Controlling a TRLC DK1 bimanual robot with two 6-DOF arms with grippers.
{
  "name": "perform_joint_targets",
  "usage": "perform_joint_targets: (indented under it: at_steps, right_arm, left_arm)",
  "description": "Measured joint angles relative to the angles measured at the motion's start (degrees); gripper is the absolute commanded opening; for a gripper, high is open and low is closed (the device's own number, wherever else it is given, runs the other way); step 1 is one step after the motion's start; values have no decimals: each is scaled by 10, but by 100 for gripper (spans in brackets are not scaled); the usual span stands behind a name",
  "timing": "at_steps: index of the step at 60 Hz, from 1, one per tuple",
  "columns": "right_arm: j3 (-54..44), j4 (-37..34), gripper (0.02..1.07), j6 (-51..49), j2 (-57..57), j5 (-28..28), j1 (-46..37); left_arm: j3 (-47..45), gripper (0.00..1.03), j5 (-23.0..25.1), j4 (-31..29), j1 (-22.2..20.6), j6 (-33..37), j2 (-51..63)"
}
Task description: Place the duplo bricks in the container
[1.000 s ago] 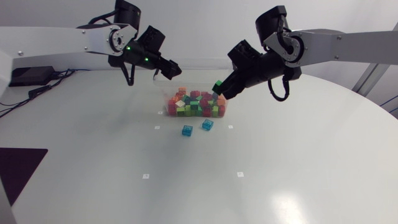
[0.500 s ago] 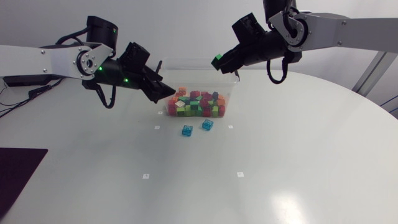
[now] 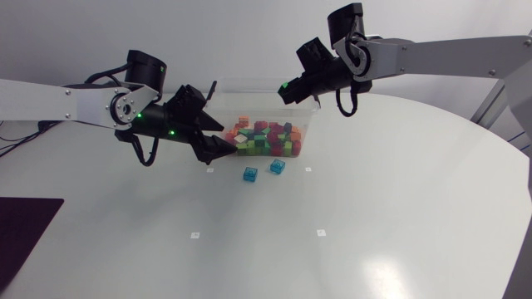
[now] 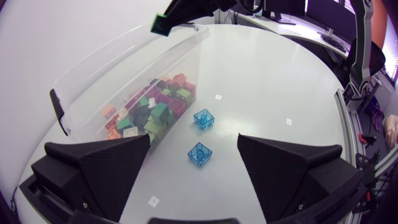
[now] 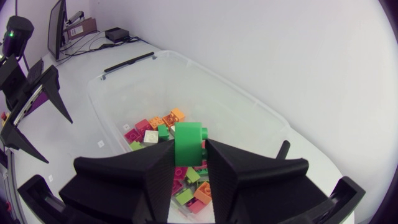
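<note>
A clear plastic container point(image 3: 306, 115) at the table's back holds several coloured duplo bricks point(image 3: 263, 139). Two blue bricks point(image 3: 250, 174) point(image 3: 278, 167) lie on the table just in front of it. My right gripper point(image 3: 289, 89) hangs over the container's far rim, shut on a green brick point(image 3: 286, 85). In the right wrist view the green brick point(image 5: 189, 140) sits between the fingers above the bricks in the container point(image 5: 186, 68). My left gripper point(image 3: 228, 139) is open at the container's left front corner. In the left wrist view both blue bricks point(image 4: 199, 154) point(image 4: 203, 117) lie ahead of its open fingers point(image 4: 106, 165).
Small white markers point(image 3: 194, 235) dot the table in front of the blue bricks. A dark mat point(image 3: 25, 220) lies at the table's left edge. My left gripper point(image 5: 31, 93) shows beside the container in the right wrist view.
My left arm has swung down from above the container to its left front, near the blue bricks. My right gripper has moved the green brick farther back, over the container's far rim.
</note>
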Motion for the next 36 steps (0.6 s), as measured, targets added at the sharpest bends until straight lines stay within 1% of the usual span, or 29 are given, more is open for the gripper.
perform_joint_targets:
  at_steps: [3,5,7,10,11,12,16,25,30,36]
  right_arm:
    - [10,0,33,0,7,0,-1]
    - [14,0,38,0,10,0,-2]
    - [17,1,47,0,12,0,-2]
    - [21,2,64,2,15,0,-5]
    - [21,2,68,2,15,0,-5]
    - [22,2,74,2,16,0,-5]
    - [23,5,91,2,16,0,-8]
    - [23,14,97,5,16,0,-13]
    - [23,20,97,10,16,0,-15]
    - [3,46,97,13,7,-1,-18]
  left_arm:
    - [-1,98,0,3,-3,4,0]
    - [-1,98,0,3,-3,6,1]
    - [-1,98,0,4,-5,8,1]
    - [-1,98,0,5,-8,12,3]
    - [-1,98,0,6,-8,15,4]
    - [-1,98,0,8,-10,17,6]
    - [-2,98,2,13,-14,21,14]
    - [-12,98,2,16,-23,36,37]
    - [-16,98,2,17,-29,48,48]
    - [-19,98,2,19,-37,68,59]
